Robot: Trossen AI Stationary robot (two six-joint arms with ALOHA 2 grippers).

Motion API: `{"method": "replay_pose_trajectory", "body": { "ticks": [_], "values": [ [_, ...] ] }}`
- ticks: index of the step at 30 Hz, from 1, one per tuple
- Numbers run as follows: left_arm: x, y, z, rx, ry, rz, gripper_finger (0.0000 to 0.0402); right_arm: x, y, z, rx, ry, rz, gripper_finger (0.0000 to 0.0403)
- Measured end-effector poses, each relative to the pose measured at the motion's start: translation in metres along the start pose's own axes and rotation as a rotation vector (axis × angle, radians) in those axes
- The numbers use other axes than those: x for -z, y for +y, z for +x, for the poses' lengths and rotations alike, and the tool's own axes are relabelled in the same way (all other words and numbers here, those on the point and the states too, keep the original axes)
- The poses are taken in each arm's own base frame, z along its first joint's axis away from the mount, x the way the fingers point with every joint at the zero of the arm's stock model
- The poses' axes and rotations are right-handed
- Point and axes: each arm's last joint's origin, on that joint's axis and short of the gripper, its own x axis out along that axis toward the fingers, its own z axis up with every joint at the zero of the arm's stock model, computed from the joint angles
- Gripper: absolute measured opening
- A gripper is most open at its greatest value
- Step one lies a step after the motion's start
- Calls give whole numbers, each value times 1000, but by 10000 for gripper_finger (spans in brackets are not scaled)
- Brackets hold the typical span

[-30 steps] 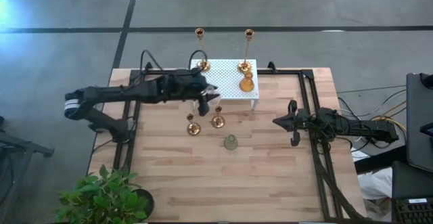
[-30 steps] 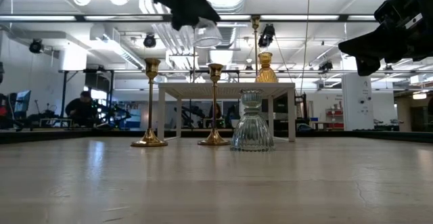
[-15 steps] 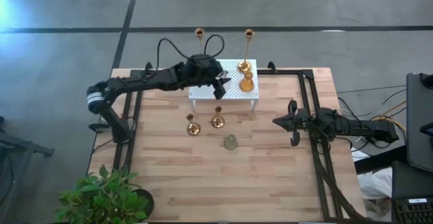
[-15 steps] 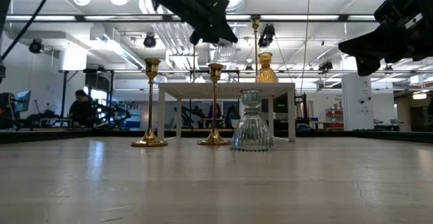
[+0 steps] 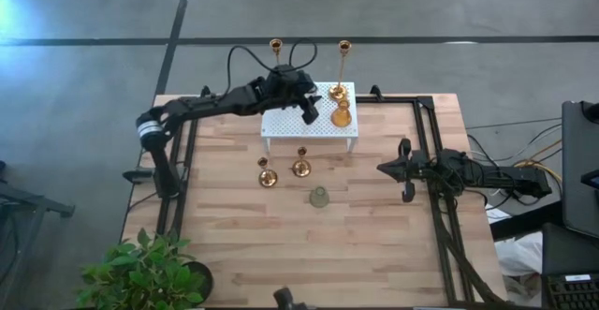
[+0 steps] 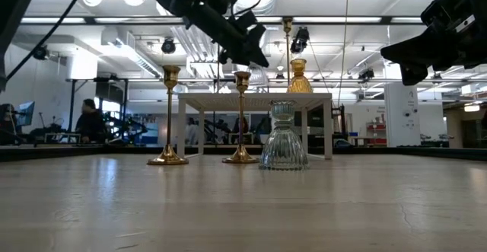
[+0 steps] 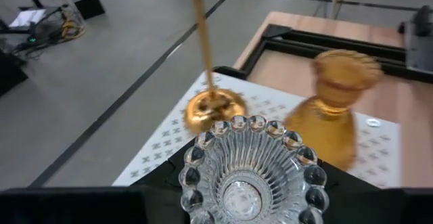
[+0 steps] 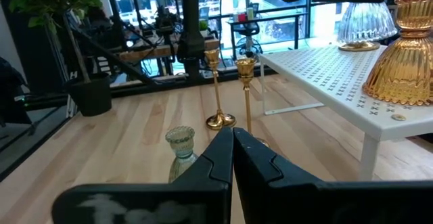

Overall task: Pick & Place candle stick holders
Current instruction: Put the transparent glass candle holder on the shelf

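Moving farther over the white metal stand with little holes (image 5: 309,121), the left gripper (image 5: 307,106) is carrying the clear ribbed glass candle holder (image 7: 248,173) toward the stand's right end. A moment ago it was hanging over the stand's front left part. Its fingers are partly closed around the glass, holding it up above the stand top. It looks like the glass is nearly ready to be put down.

Going from near to far in the low view, the small grey-green glass holder (image 6: 284,138) is sitting closest on the wooden table (image 5: 374,244). Behind it, two short brass candle sticks (image 5: 300,164) are standing side by side in front of the stand.

On the stand, the round amber glass holder (image 5: 342,114) is sitting near the right end, with a tall thin brass stick (image 5: 341,70) just behind it. Another tall brass stick (image 5: 278,66) is standing at the back left. The amber one and the tall stick are close to where the glass is heading, so the arm could bump them.

The right gripper (image 5: 405,170) is waiting at the table's right side, shut tight and holding nothing.
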Motion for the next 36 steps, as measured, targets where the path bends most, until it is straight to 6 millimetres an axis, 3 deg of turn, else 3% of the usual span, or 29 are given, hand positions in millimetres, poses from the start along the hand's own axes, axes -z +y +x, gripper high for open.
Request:
{"method": "replay_pose_trajectory", "body": {
  "ticks": [9,21,30,36],
  "values": [
    [7,16,12,-73,-3,-41,143,0,0,0,-1,0,0,8],
    [8,17,13,-76,-6,-43,143,0,0,0,-1,0,0,8],
    [12,10,13,-58,39,-50,143,0,0,0,-1,0,0,8],
    [6,-9,0,-38,43,-41,143,0,0,0,-1,0,0,8]
  ]
}}
